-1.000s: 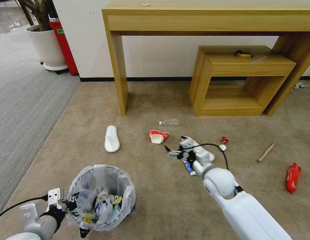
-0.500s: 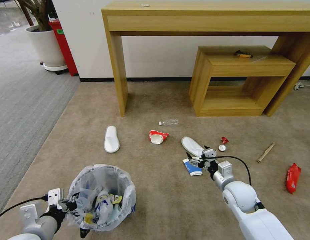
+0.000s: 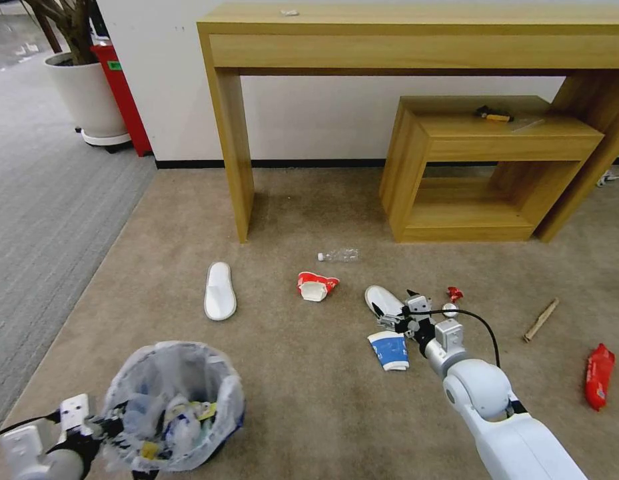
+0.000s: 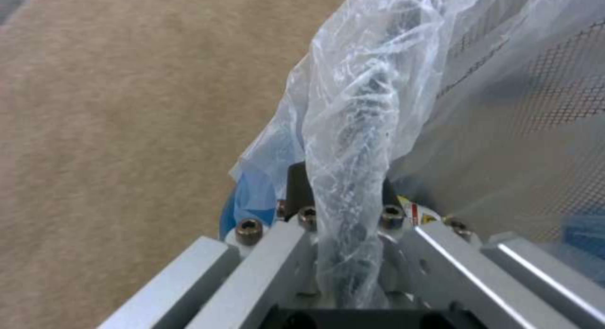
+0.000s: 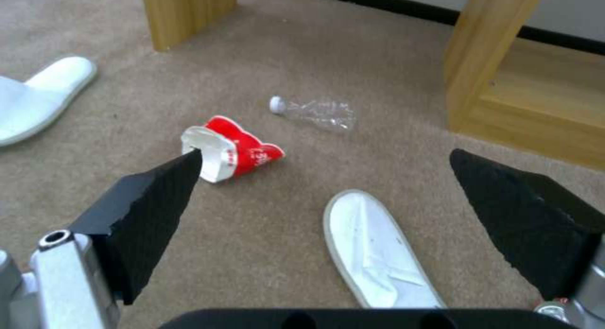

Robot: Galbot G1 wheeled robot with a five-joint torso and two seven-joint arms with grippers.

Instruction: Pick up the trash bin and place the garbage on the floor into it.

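Note:
The trash bin (image 3: 172,407), black and lined with a crinkly white bag, hangs at the lower left and holds litter. My left gripper (image 3: 112,428) is shut on its bagged rim (image 4: 353,130). My right gripper (image 3: 397,312) is open well above the floor (image 3: 309,393) and a white slipper (image 3: 381,299); its black fingertips (image 5: 158,201) flank that slipper (image 5: 372,248). Garbage lies around: a blue cup (image 3: 389,350), a red cup (image 3: 316,285), a clear bottle (image 3: 339,255), a second slipper (image 3: 220,300), a red can (image 3: 449,309), a wooden stick (image 3: 541,320) and a red wrapper (image 3: 599,377).
A tall wooden console table (image 3: 416,40) stands against the wall, with a low wooden shelf unit (image 3: 482,167) beneath it carrying a small black-and-yellow tool (image 3: 492,115). A white plant pot (image 3: 86,97) and a red box (image 3: 126,93) stand at the far left by grey ribbed carpet (image 3: 42,200).
The camera has tilted slightly. My right arm pulled back off the slipper, uncovering it and the blue cup, then edged forward. The left arm carried the bin a little to the left.

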